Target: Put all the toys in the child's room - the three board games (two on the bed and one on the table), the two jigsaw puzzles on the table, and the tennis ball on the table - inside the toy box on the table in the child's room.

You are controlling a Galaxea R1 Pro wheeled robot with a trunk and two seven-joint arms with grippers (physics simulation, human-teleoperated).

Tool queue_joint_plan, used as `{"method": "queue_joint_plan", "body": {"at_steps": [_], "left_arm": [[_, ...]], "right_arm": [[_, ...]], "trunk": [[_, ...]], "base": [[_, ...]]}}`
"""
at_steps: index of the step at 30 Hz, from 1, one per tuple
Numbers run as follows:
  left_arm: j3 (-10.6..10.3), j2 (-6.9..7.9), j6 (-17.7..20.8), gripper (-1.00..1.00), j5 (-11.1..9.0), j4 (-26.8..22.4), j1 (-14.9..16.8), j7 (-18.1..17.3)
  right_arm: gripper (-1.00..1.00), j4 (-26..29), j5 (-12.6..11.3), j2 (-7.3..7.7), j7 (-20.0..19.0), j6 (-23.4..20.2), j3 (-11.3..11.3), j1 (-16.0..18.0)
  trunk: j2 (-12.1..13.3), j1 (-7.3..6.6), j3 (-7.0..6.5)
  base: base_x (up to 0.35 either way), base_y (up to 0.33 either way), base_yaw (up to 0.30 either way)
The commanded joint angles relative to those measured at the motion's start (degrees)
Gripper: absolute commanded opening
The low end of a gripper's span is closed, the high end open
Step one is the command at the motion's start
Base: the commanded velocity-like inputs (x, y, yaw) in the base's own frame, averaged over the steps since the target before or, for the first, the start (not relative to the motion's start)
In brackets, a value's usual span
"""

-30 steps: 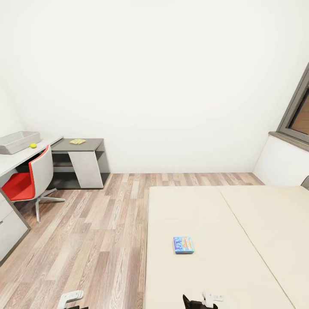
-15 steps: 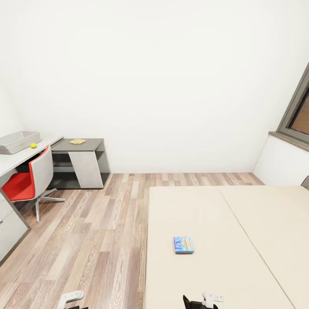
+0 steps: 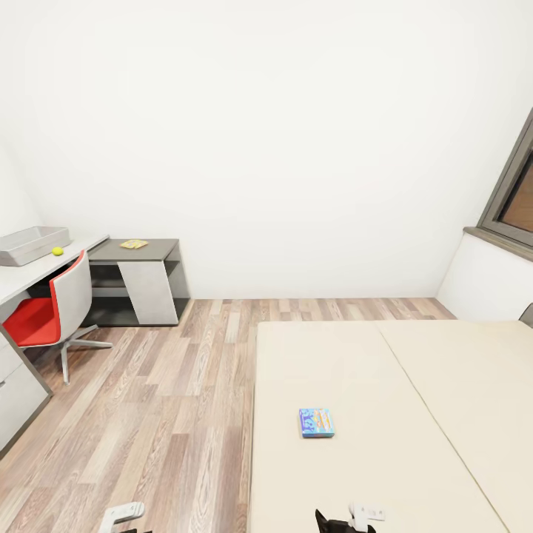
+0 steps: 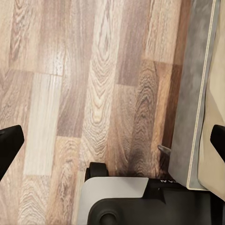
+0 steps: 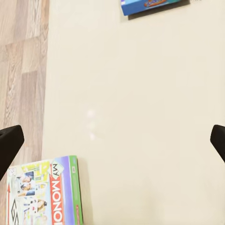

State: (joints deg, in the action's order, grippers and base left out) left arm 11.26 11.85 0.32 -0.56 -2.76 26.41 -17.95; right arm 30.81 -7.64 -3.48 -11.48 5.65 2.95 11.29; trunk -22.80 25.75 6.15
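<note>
The small blue board game (image 3: pixel 317 423) lies flat on the bed (image 3: pixel 414 414), long axis running crosswise to the robot, just ahead of the right hand (image 5: pixel 112 140), whose fingers are spread wide. The left hand (image 4: pixel 112 140) is likewise spread above the floor (image 4: pixel 70 93).

bright, even render light — sharp, faint shadows

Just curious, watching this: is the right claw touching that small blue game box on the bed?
Apart. In the right wrist view, bare mattress separates the open right gripper from the blue board game.
</note>
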Motion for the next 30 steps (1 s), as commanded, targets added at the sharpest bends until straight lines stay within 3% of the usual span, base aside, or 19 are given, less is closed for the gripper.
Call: {"method": "queue_joint_plan", "body": {"at_steps": [1,30], "left_arm": [[0.26,0.01,0.03,1.0,-0.05,0.04,0.05,-0.24],[0.26,0.1,0.03,1.0,-0.05,0.04,0.04,-0.24]], "right_arm": [[1.0,-0.05,-0.52,-0.05,-0.53,0.11,0.31,0.05],[1.0,-0.14,-0.36,-0.12,0.84,0.06,0.3,0.05]], "trunk": [[-0.12,0.03,0.12],[-0.12,0.03,0.12]], "base": [[0.0,0.0,0.0],[0.0,0.0,0.0]]}}
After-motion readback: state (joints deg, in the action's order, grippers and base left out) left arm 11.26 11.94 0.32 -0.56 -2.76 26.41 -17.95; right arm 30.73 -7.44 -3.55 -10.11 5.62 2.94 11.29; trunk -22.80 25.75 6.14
